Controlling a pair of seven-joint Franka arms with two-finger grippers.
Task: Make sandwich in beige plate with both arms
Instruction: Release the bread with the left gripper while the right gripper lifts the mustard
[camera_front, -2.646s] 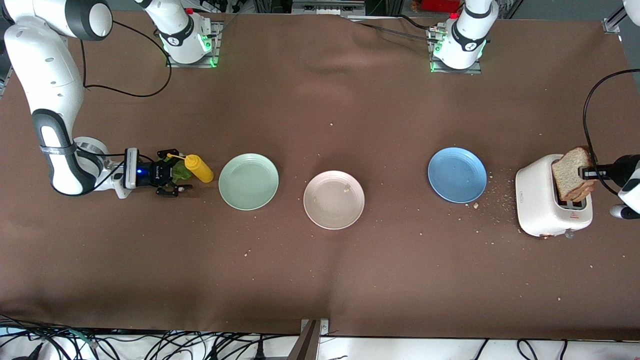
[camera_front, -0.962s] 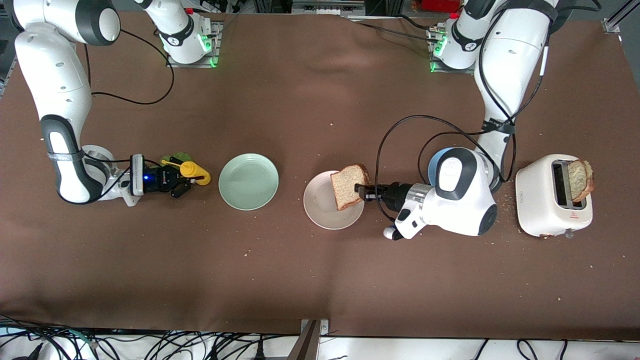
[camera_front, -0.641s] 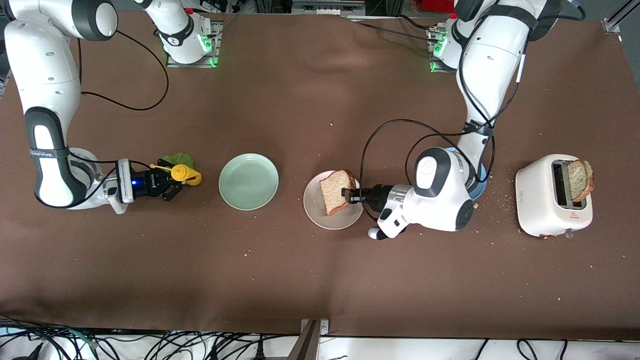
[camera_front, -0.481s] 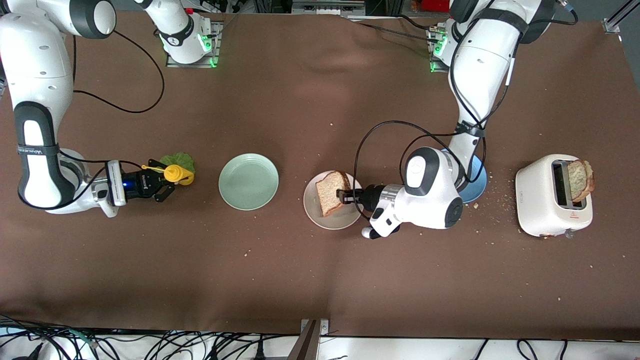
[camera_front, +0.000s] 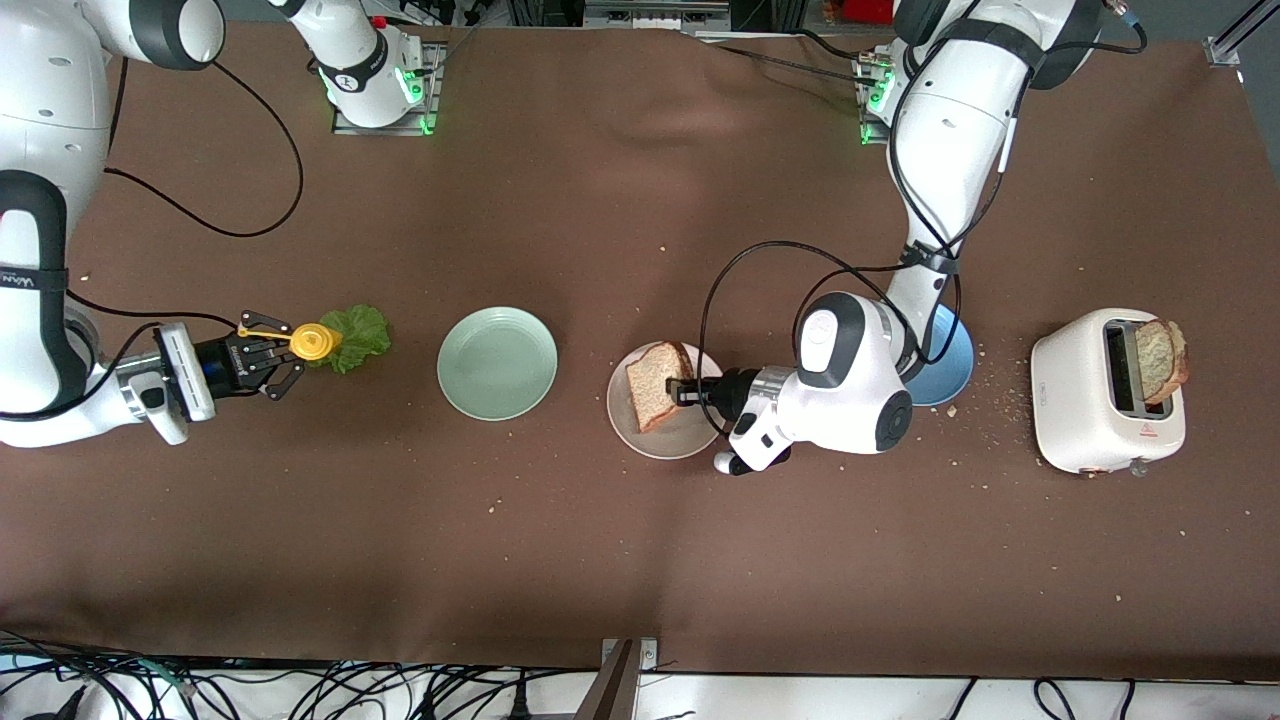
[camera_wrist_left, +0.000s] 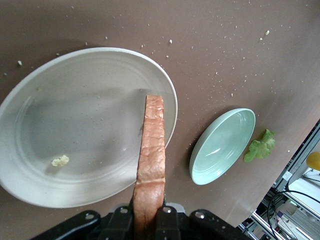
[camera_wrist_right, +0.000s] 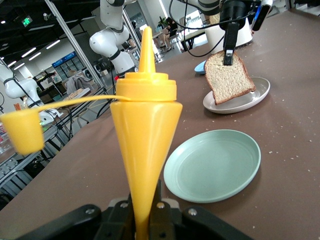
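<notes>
On the bench (camera_front: 620, 560), the beige plate (camera_front: 640, 435) anchors things: the left hand (camera_front: 684, 391) pinches a bread slice (camera_front: 652, 383) tilted over it, apparently not yet laid flat. The toaster (camera_front: 1095, 400), toward the left arm's end from the plate, holds the second slice (camera_front: 1158, 360). The mint plate (camera_front: 497, 362) lies toward the right arm's end, with open bench between. Past it the lettuce (camera_front: 352, 338) waits unplaced while the right hand (camera_front: 285, 352) grips a yellow bottle (camera_front: 312, 342).
</notes>
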